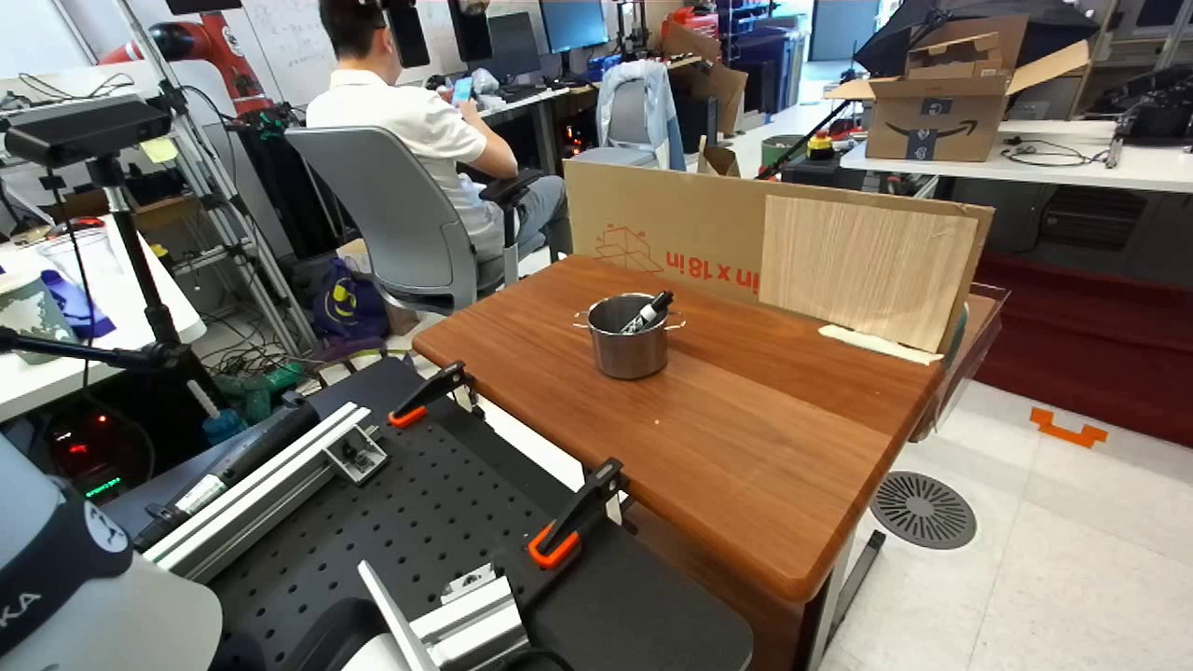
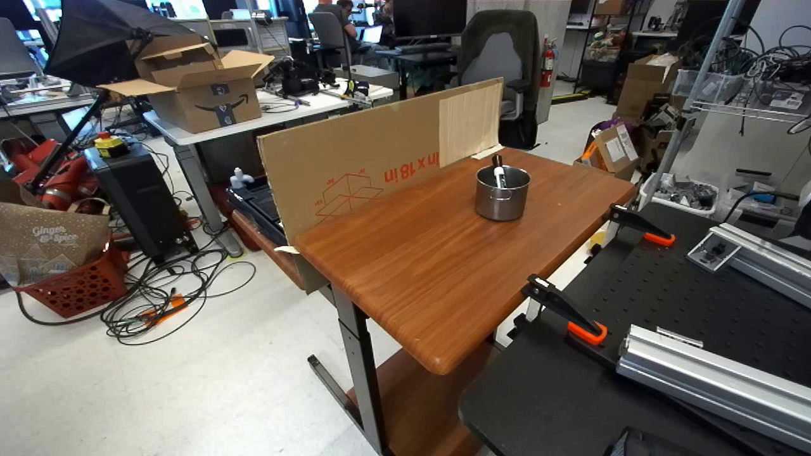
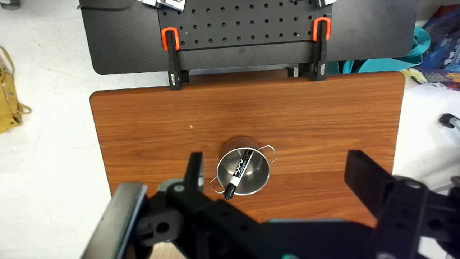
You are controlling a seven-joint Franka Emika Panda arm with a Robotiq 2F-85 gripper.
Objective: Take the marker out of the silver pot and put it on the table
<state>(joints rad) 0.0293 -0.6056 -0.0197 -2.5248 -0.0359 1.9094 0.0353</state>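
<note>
The marker [image 3: 240, 171] is dark with a white band and black cap. It leans inside the silver pot [image 3: 261, 176], its cap sticking out over the rim. The pot stands upright on the reddish-brown table [image 3: 305, 108]; its thin wire handles show at both sides. In both exterior views, the marker [image 1: 649, 312] [image 2: 499, 172], the pot [image 1: 630, 354] [image 2: 500, 204] and the table [image 1: 764, 438] [image 2: 405, 272] also show. My gripper [image 3: 276, 154] is open and empty, well above the table. The pot appears between its fingers, nearer the left one. The gripper shows at the top edge of exterior view 1 and is out of exterior view 2.
A cardboard sheet [image 1: 680, 219] with a pale plywood board [image 1: 867, 266] stands along the table's far edge. Black clamps with orange pads [image 3: 173, 57] [image 3: 320, 50] sit at the edge of the black perforated base [image 3: 244, 28]. A person [image 1: 410, 140] sits behind the table.
</note>
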